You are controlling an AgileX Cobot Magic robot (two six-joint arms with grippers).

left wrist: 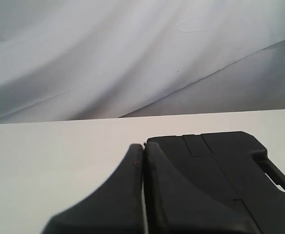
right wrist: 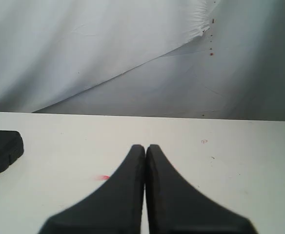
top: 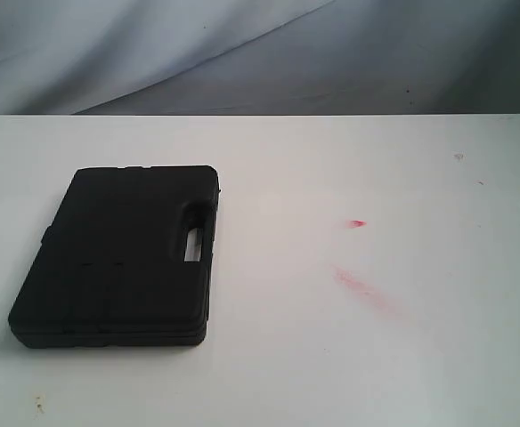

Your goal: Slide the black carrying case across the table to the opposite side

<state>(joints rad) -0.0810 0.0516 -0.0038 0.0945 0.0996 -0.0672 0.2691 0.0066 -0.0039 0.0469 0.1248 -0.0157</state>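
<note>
Now my left fingers are pressed together, pinching nothing, as are my right fingers. The black carrying case lies flat at the tabletop's nine o'clock, handle toward three.

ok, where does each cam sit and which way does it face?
Exterior: high over the table, facing the cloth backdrop; sees the case; no robot parts.
Left wrist: low behind the shut left claw, case close ahead.
Right wrist: low behind the shut right claw, table ahead.
Shared: all see the case.
</note>
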